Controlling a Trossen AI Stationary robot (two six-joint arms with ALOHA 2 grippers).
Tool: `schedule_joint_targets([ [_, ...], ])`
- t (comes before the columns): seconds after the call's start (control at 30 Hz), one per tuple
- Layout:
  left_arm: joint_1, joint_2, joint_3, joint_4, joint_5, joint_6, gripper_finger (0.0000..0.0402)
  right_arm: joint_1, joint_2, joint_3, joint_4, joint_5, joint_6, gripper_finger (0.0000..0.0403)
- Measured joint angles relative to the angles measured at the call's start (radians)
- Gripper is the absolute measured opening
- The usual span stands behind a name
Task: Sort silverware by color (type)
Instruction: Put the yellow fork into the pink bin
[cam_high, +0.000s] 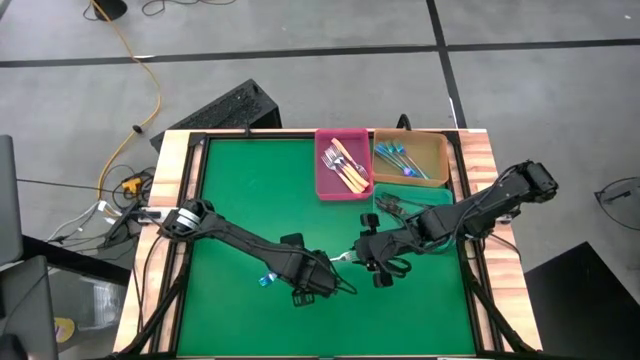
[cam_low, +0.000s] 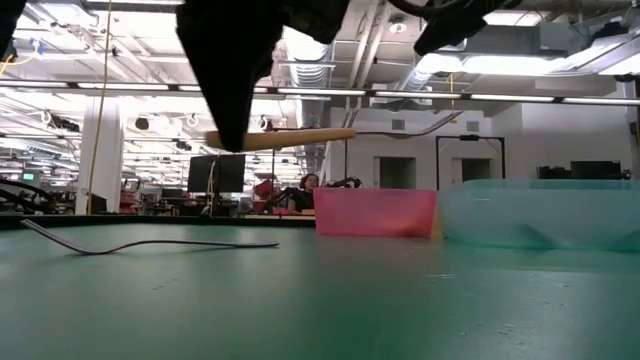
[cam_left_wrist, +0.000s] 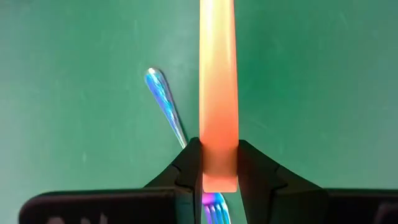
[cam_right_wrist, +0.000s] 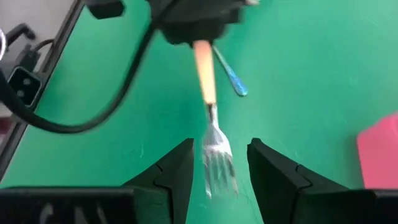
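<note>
So the green-topped counter with the wooden rim (cam_high: 250, 180) has both dark arms meeting just below the middle of the overhead frame, and it looks like a hand-off in mid-air.

At the upper right of the frame sit the sorting bins: a pink rectangular plastic bin (cam_high: 341, 189) holding tan-handled forks, a tan cardboard-coloured bin (cam_high: 437, 147) just beside it with the blue ones, and a clear teal tub (cam_low: 540, 215) lower down. That's why the fork is heading rightward, I'd guess; the right arm is nearer the bins.

The left gripper (cam_left_wrist: 219, 180) has its jaws pinched on the end of the silver fork with the tan handle (cam_right_wrist: 208, 99), holding it level above the counter. Its long axis runs left to right in the overhead frame, tines pointing at the right arm. The right gripper (cam_right_wrist: 219, 171) has its jaws spread either side of the tines, not gripping yet.

On the counter under the left gripper lies a shiny iridescent blue fork (cam_left_wrist: 165, 106), slanted. A slim dark metal fork (cam_low: 150, 243) lies flat at the left of the table-level frame.
</note>
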Motion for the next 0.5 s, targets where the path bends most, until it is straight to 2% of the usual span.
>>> schedule_joint_targets([
  [0.23,0.017,0.000,0.000,0.050,-0.012,0.033,0.0052,-0.010,0.037,0.001,0.033,-0.032,-0.104,0.0172],
  [0.5,0.023,0.000,0.000,0.064,-0.026,0.052,0.0052,-0.024,0.124,0.000,-0.007,-0.056,-0.100,0.0193],
])
